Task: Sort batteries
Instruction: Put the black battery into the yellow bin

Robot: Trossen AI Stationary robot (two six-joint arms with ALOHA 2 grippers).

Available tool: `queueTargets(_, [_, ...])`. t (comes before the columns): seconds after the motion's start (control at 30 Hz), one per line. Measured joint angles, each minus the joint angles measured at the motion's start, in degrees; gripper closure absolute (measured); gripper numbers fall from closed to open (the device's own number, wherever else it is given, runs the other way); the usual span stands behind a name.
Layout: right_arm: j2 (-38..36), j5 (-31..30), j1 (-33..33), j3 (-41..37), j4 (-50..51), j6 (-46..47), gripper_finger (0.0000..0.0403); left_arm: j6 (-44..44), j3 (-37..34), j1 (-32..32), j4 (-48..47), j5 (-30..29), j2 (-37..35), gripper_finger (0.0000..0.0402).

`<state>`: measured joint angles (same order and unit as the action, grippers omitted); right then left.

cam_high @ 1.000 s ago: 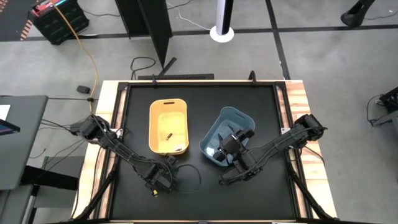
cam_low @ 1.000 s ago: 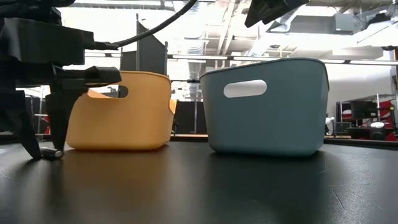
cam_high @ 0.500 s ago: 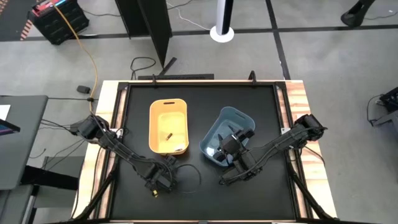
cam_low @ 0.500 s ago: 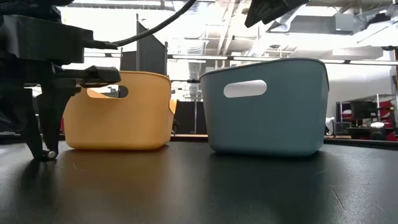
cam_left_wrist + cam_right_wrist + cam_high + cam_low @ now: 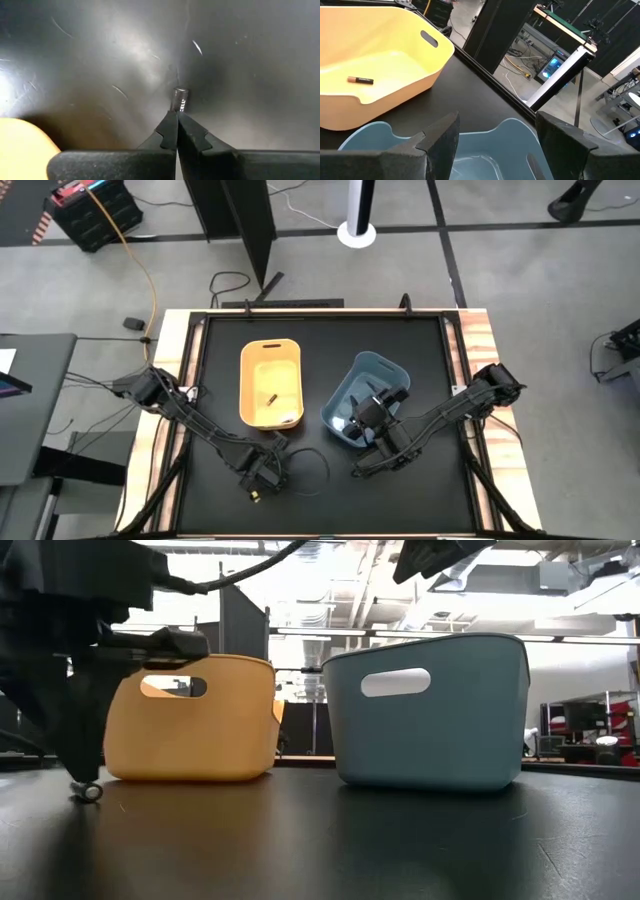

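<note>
My left gripper (image 5: 256, 490) stands near the table's near edge, in front of the yellow bin (image 5: 271, 383), shut on a small dark battery (image 5: 179, 100) that shows as a small round end (image 5: 87, 792) in the low view. My right gripper (image 5: 497, 145) hangs open over the blue bin (image 5: 362, 412) and touches nothing. One dark battery with a copper end (image 5: 360, 80) lies on the yellow bin's floor. My left gripper pinches the dark battery between the free ends of its two fingers (image 5: 172, 131), which come from above and point down. The battery's end nearest the fingers (image 5: 177, 109) is in the pinch, and the rest sticks out past them. It sits at the table top; whether it is lifted clear I cannot tell.
The yellow bin (image 5: 190, 720) and the blue bin (image 5: 430, 710) stand side by side at mid-table. My left arm's own black cable arches in the air above the black table top (image 5: 420, 490) just right of my left gripper. Wooden edges frame the table.
My left gripper's fingers, first open on either side of the battery lying on the table, have shut on it. The gripper has then moved a little toward the table's near edge, taking the battery along; the battery now shows end-on in the low view.
</note>
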<state>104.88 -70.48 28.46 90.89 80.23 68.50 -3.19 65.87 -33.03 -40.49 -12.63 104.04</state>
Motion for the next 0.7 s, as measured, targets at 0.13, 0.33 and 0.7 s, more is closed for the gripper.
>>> queueTargets(0.13, [0.0,0.0,0.1,0.0,-0.1,0.0,0.0124,-0.2,0.9,-0.2,-0.1,-0.3,0.0,0.0397])
queueTargets(0.33, [0.0,0.0,0.1,0.0,-0.2,0.0,0.0124,0.5,0.9,-0.3,-1.2,-0.5,0.0,0.0399])
queueTargets(0.7, [0.0,0.0,0.1,0.0,-0.2,0.0,0.0124,1.2,-1.6,0.3,1.3,0.3,0.0,0.0356])
